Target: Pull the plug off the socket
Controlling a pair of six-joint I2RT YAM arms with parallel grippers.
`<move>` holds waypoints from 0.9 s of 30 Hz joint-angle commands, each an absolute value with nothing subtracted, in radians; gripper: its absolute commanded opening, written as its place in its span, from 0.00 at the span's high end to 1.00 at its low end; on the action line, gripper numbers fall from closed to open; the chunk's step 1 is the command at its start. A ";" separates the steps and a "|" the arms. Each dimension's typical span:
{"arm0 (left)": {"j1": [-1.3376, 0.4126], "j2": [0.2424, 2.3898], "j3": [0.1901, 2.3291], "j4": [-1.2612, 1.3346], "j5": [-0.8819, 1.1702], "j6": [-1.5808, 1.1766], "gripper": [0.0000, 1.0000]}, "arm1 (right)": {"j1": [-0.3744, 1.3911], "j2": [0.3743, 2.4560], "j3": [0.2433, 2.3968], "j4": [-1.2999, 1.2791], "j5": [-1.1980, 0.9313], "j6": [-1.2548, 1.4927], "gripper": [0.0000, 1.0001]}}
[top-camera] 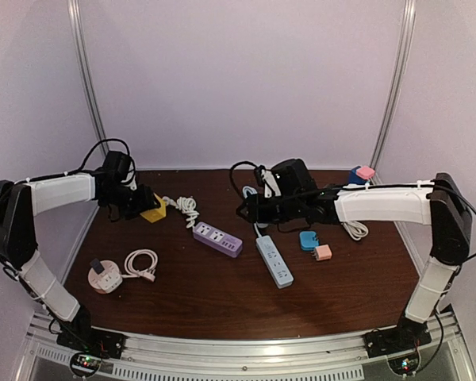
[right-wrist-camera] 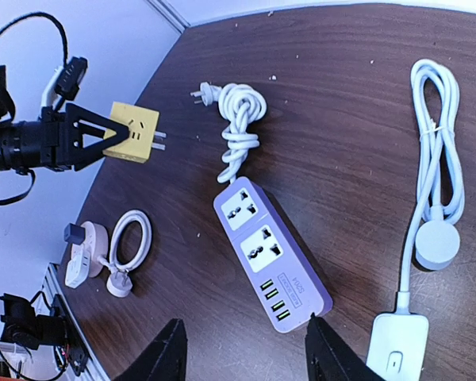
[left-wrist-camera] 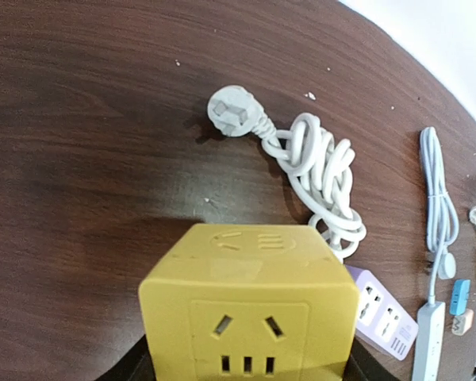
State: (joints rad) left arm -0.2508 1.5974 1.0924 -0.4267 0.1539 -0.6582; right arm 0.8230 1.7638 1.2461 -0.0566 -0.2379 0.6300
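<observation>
"Two grippers in frame. Which one holds anything?" asks the note-taker.

"Left gripper [right-wrist-camera: 115, 133] only: clamped on the yellow cube socket [left-wrist-camera: 250, 309], which it carries clear of the table [top-camera: 206, 309] at far left. Right gripper [right-wrist-camera: 246, 329] hangs over mid-table, fingers spread, nothing between them."

"And the plug?"

"White plug [left-wrist-camera: 232, 109] lies flat on the wood just right of the cube, not touching it. Bare table shows between the two. Its coiled cord [left-wrist-camera: 321, 178] trails right and nearer, down to the purple power strip [right-wrist-camera: 274, 258]."

"Long axis?"

"Roughly left to right: pins face left toward the cube, cable end faces right toward the open gripper."

"Nearer arm?"

"Left, by a good margin, but it is occupied. From the right gripper the plug sits well to the left at about the same depth, with the cord bundle between them."

"Reading on the task?"

"Looks done — the plug is out, and the cube's slots that show in the left wrist view are empty. My guess is that only setting the cube down remains. If a regrasp were wanted, the right arm would reach left over the coil and close across the plug body — not along it."
</observation>
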 commanded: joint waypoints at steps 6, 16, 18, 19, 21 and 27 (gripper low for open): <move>-0.122 1.705 1.042 -0.203 0.514 -0.676 0.84 | 0.779 1.600 1.194 -0.121 -0.127 0.519 0.21; -0.114 1.788 1.033 -0.187 0.564 -0.647 0.79 | 0.725 1.498 1.130 -0.154 -0.057 0.473 0.08; -0.111 1.796 1.028 -0.187 0.563 -0.646 0.78 | 0.719 1.491 1.119 -0.157 -0.053 0.473 0.08; -0.110 1.799 1.027 -0.189 0.560 -0.645 0.76 | 0.718 1.489 1.116 -0.159 -0.051 0.473 0.08; -0.106 1.802 1.022 -0.196 0.552 -0.642 0.72 | 0.716 1.484 1.107 -0.160 -0.049 0.472 0.07; -0.105 1.810 1.019 -0.233 0.508 -0.617 0.53 | 0.713 1.477 1.095 -0.163 -0.043 0.472 0.04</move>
State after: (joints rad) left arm -0.1150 1.7958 1.0302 -0.2508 0.5278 -0.6514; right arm 0.7189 1.5124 1.1118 -0.1539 -0.0731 0.4911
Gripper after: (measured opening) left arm 0.612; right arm 0.949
